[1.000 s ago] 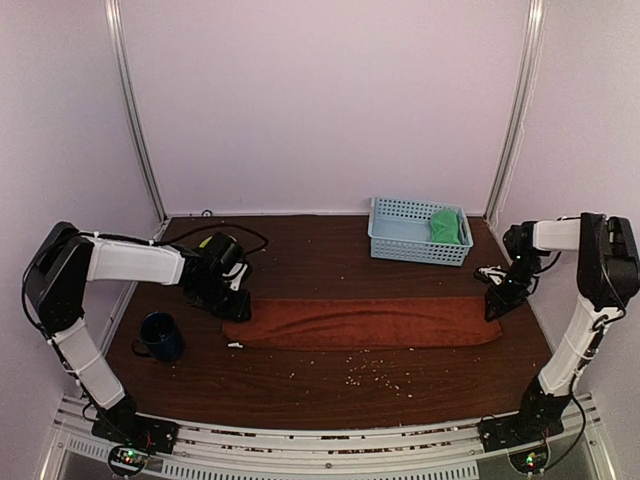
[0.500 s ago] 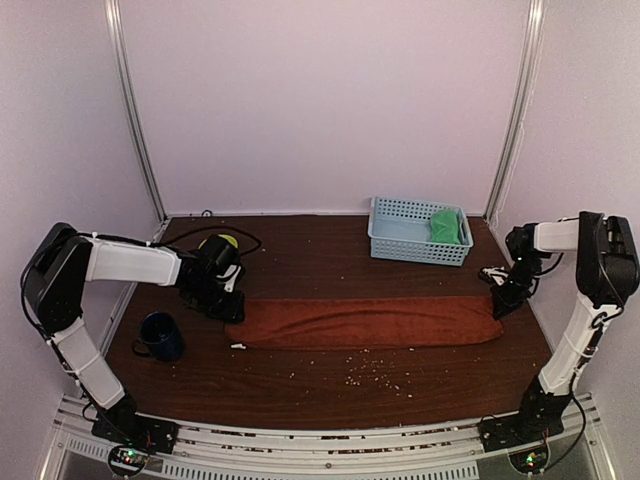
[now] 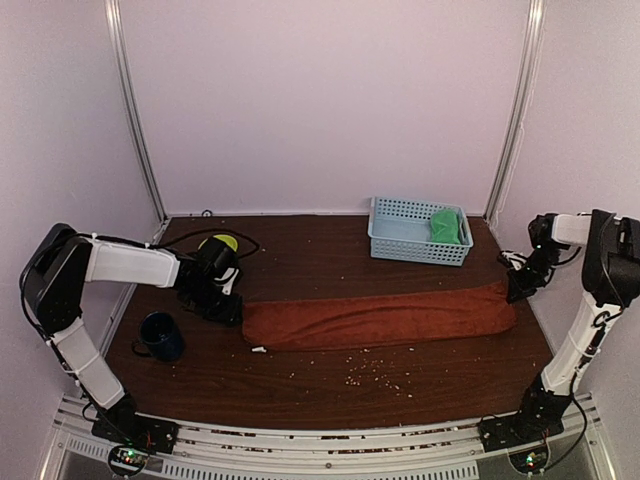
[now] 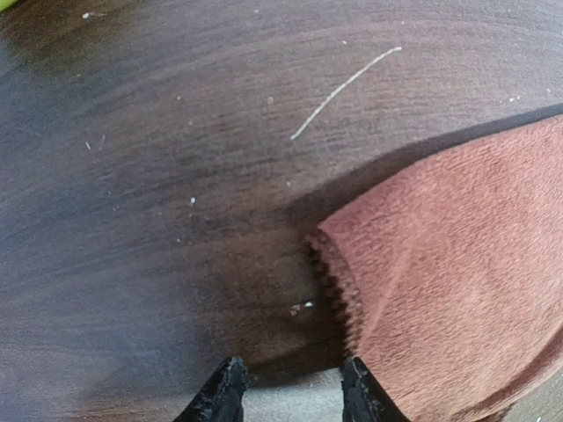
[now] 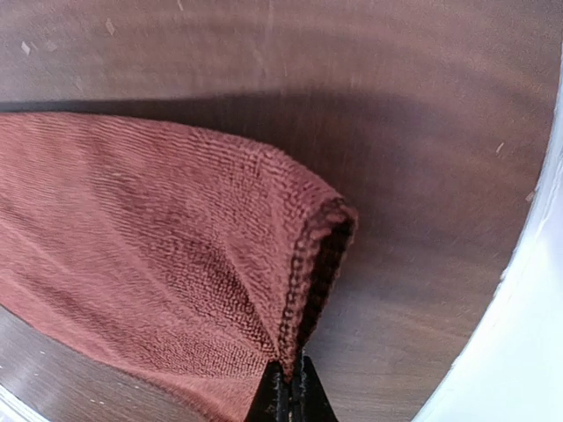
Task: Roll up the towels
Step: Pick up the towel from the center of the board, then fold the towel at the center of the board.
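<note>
The rust-red towel (image 3: 375, 318) lies folded in a long strip across the dark wooden table (image 3: 330, 395). My right gripper (image 3: 517, 288) is shut on the hem at its right end (image 5: 308, 281) and holds that end a little off the table. My left gripper (image 3: 225, 305) stands open just left of the towel's left end (image 4: 440, 299), nothing between its fingers (image 4: 222, 396); the towel edge is beside the right finger. The green towel (image 3: 447, 227) sits crumpled in the right side of the light-blue basket (image 3: 400, 235).
A dark blue mug (image 3: 160, 336) stands near the left arm. A yellow-green round object (image 3: 226, 242) and black cables lie behind the left gripper. Crumbs (image 3: 375, 372) dot the table in front of the towel. A small white scrap (image 3: 259, 350) lies by the towel's left corner.
My right gripper shut on the towel's right end and drew it right and up. The whole towel slid right, away from the left gripper, which stayed open.
</note>
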Action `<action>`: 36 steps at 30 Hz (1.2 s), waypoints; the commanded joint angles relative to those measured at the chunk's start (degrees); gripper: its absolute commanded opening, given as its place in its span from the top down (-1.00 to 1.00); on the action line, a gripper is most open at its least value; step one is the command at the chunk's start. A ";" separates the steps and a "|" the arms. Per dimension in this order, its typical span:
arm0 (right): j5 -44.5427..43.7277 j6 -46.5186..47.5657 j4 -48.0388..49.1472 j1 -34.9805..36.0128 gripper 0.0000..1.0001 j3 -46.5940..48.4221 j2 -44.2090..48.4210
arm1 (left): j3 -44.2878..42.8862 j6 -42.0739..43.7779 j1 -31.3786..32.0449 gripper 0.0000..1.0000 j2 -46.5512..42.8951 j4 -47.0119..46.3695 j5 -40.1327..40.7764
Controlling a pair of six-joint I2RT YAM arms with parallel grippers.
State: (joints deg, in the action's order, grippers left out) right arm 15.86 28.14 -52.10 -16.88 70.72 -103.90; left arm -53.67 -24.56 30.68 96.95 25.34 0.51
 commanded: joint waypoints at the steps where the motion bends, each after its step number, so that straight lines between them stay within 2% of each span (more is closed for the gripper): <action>1: 3.14 0.41 -3.05 -0.04 1.00 3.42 1.14 | 0.37 0.74 -0.46 0.19 0.00 -1.69 -0.92; 16: 6.15 -0.93 -6.17 0.01 1.00 6.74 1.66 | 0.84 1.21 -0.59 0.19 1.95 -0.51 -1.47; 28: 14.37 -2.39 -9.67 1.33 1.00 11.12 3.51 | 1.47 1.43 -0.59 0.20 2.28 0.85 -0.30; 36: 17.68 -3.34 -12.74 4.05 1.00 16.95 5.26 | 2.54 2.77 -0.38 0.47 2.10 -0.97 -7.12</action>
State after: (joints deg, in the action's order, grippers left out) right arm 30.57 25.98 -62.43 -13.63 84.25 -100.97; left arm -53.10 -22.76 30.39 97.71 24.14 -2.09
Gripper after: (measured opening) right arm 0.011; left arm 0.286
